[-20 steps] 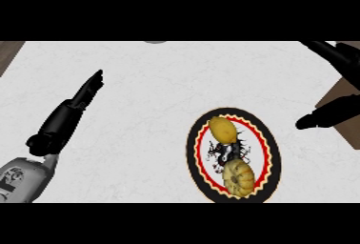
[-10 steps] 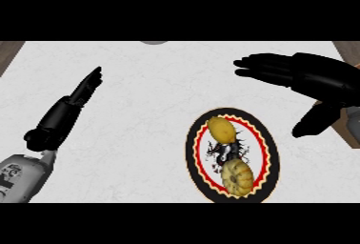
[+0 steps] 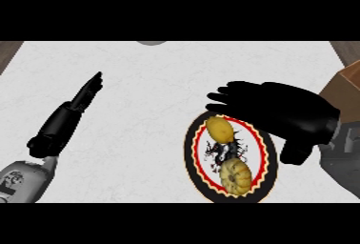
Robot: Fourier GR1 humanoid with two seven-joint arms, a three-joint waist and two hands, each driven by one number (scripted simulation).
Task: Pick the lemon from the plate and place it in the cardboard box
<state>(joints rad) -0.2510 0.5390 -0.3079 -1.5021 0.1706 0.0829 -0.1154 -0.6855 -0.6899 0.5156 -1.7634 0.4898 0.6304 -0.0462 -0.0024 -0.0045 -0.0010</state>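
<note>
Right hand (image 3: pixel 285 114), fingers spread, now lowered over the plate (image 3: pixel 197 164) edge, beside the smooth oval lemon (image 3: pixel 218 129) lying there; left hand (image 3: pixel 70 116) straight on the pale marbled surface (image 3: pixel 147 86); cardboard box (image 3: pixel 345 83) corner at right.

Light falls flat and even on the pale tabletop (image 3: pixel 155 86) before me, bright without glare. My right hand (image 3: pixel 281 114) reads as solid black, its surface detail lost. Near it, the plate (image 3: pixel 199 181) throws no clear shadow, and its pattern looks soft.

no legible text (anywhere)
</note>
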